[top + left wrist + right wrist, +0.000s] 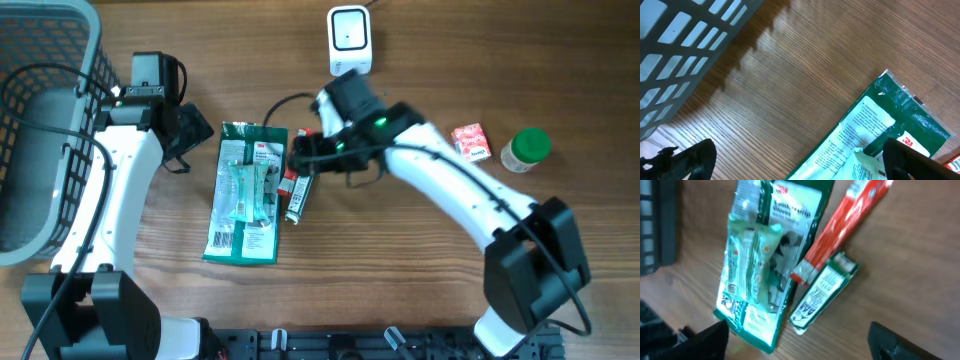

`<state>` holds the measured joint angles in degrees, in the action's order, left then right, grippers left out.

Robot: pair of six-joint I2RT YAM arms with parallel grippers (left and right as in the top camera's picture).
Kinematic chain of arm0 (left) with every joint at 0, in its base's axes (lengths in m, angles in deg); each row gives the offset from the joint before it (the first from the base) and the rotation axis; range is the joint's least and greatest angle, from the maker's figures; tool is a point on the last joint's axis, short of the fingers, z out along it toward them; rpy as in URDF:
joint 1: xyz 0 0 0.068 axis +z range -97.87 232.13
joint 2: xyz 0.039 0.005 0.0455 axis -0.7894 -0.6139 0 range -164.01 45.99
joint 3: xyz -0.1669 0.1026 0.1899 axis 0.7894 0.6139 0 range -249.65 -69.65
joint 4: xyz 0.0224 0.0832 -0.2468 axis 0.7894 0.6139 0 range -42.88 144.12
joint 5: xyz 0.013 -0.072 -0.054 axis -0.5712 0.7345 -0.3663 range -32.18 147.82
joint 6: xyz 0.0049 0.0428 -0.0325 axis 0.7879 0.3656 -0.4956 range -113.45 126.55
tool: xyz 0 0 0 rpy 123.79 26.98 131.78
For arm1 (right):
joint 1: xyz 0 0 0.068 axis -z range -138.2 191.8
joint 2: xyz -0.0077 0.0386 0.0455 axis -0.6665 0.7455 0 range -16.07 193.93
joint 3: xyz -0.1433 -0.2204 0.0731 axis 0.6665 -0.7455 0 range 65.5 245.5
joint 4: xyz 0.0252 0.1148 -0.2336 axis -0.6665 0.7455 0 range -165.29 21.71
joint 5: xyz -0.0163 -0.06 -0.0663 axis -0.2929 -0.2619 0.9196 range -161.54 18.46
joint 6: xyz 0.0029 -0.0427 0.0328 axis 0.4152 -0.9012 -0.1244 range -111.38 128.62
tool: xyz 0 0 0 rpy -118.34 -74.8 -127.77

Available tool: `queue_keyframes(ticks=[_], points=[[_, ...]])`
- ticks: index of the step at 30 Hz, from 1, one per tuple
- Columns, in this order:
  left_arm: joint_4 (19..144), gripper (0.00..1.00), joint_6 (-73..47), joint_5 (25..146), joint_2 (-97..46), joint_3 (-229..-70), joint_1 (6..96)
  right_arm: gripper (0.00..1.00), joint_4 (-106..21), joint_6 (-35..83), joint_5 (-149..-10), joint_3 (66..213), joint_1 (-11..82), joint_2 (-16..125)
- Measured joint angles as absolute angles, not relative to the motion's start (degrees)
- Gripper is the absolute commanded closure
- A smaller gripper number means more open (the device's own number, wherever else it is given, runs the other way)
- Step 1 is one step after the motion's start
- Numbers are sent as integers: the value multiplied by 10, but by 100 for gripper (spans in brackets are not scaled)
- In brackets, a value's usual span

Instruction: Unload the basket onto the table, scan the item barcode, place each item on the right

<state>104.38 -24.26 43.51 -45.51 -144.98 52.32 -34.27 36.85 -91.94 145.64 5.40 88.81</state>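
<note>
The narrow white-and-green printed carton (822,292) lay flat at centre frame, touching a long red carton (840,227), both just right of the green plastic packet (245,195). My right gripper (305,150) hovered over the cartons, fingers spread wide and holding nothing, the arm reaching in from lower right. The left gripper (195,135) gaped beside the packet. Upper left sat the grey mesh plastic basket (60,40), a black cable (40,105) crossing it. The white scanner (348,35) stood top centre.

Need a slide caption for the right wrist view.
Open right gripper over a green packet, a red carton and a small labelled box on the table.
</note>
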Motion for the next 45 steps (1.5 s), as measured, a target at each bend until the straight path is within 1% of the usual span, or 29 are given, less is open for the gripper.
queue_keyframes(ticks=[2,3,4,9,13,15,20,24,28,31,35,38,45], points=[[1044,0,-243,435,-455,-1450,523,19,-342,419,-879,1456,20,890],[1044,0,-243,435,-455,-1450,523,20,-342,443,-854,1456,3,891],[1044,0,-243,435,-455,-1450,523,20,-342,483,-800,1456,-26,898],[1044,0,-243,435,-455,-1450,523,22,-342,548,-709,1456,-75,926],[1044,0,-243,435,-455,-1450,523,23,-343,587,-676,1456,-89,959],[1044,0,-243,435,-455,-1450,523,25,-345,600,-667,1456,-89,979],[1044,0,-243,435,-455,-1450,523,29,-337,607,-658,1455,-87,1003],[1044,0,-243,435,-455,-1450,523,29,-308,574,-657,1455,-68,1003],[1044,0,-243,435,-455,-1450,523,29,-256,529,-657,1455,-21,1003],[1044,0,-243,435,-455,-1450,523,27,-249,469,-664,1455,22,1003],[1044,0,-243,435,-455,-1450,523,27,-241,361,-719,1457,81,1003],[1044,0,-243,435,-455,-1450,523,25,-216,258,-778,1475,114,1003],[1044,0,-243,435,-455,-1450,523,25,-202,49,-816,1525,131,971]])
